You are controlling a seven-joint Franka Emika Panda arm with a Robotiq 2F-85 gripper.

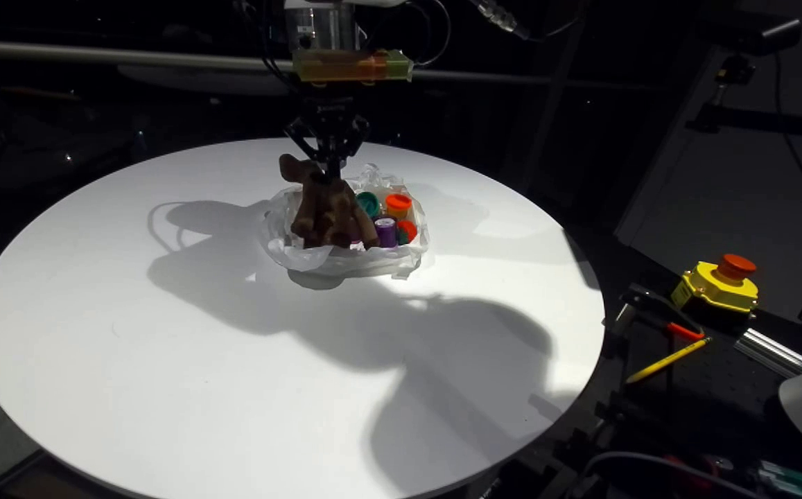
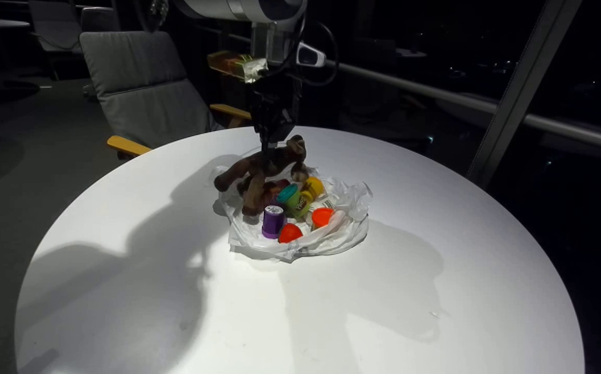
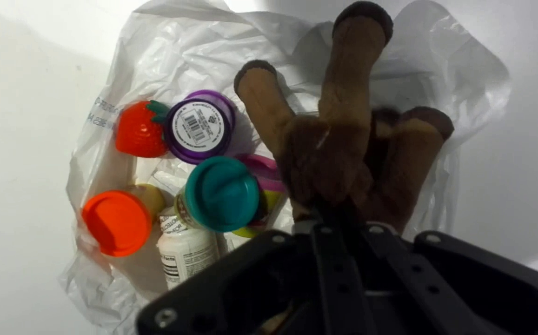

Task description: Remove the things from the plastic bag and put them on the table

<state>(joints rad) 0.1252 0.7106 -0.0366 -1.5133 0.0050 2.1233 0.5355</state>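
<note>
My gripper (image 3: 335, 210) points down over the plastic bag, its jaws shut on the brown plush toy (image 3: 331, 160); the pinched spot is dark. In both exterior views the plush (image 1: 338, 211) sits in one side of the bag; whether it is lifted is unclear. The crumpled whitish bag (image 2: 355, 205) lies spread open on the white round table (image 1: 165, 388). Beside the plush, inside it, are a purple tub (image 3: 198, 125), a red strawberry (image 3: 139, 130), an orange-lidded tub (image 3: 117, 222), a teal-lidded tub (image 3: 223, 193), a pink-lidded tub (image 3: 266, 170) and a white bottle (image 3: 187, 256).
A dark bench with a yellow emergency-stop box (image 1: 716, 287) and a yellow pencil (image 1: 667, 362) adjoins the table's edge. Behind the table stands a grey chair (image 2: 139, 88). Large shadows of the arm fall across the white top.
</note>
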